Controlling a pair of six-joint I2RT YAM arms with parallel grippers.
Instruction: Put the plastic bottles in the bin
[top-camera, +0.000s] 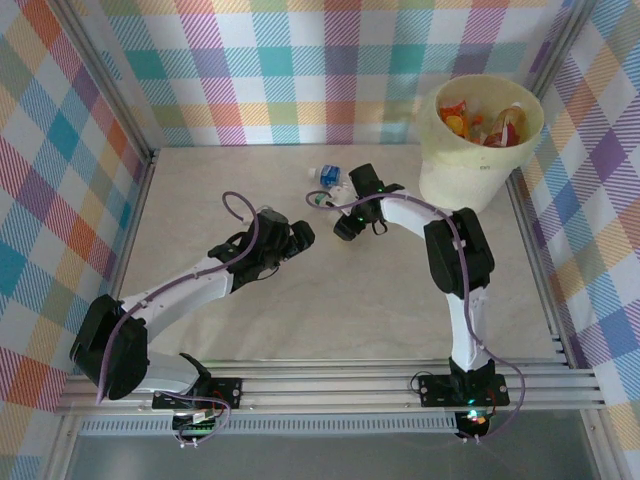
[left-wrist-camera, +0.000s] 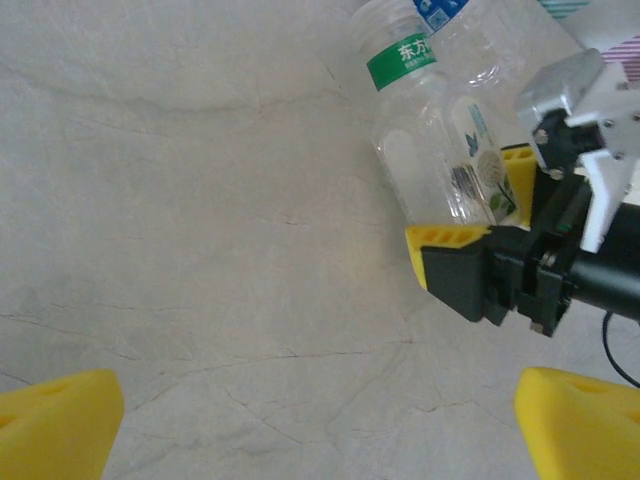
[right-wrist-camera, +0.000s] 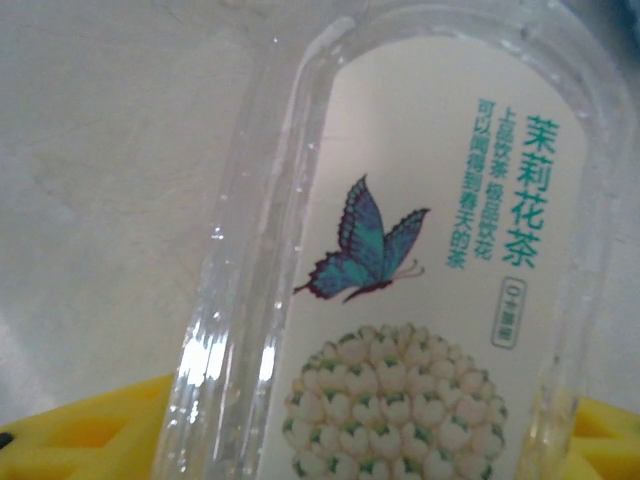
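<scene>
In the top view, the large round cream-yellow plastic bin (top-camera: 462, 178) stands at the far right of the pale table (top-camera: 350, 310), with red, orange and yellow wrappers inside. Two bottles lie left of it, and the right gripper (top-camera: 335, 203) is at the nearer one. The left gripper (top-camera: 305, 232) hovers nearby.

In the left wrist view, the left gripper (left-wrist-camera: 320, 430) has its jaws spread wide and holds nothing. The right gripper (left-wrist-camera: 470, 200) has its jaws on either side of the clear green-labelled plastic bottle (left-wrist-camera: 430, 150). A blue-labelled clear bottle (left-wrist-camera: 455, 25) lies against that one.

In the right wrist view, the butterfly label is close up, with the yellow jaws at the lower end of the green-labelled bottle (right-wrist-camera: 430, 250). Whether they pinch it cannot be told.

With the hold so near the smooth, thin-walled end, the bottle could buckle, swing or slip out when lifted. It could also knock its neighbour away.
</scene>
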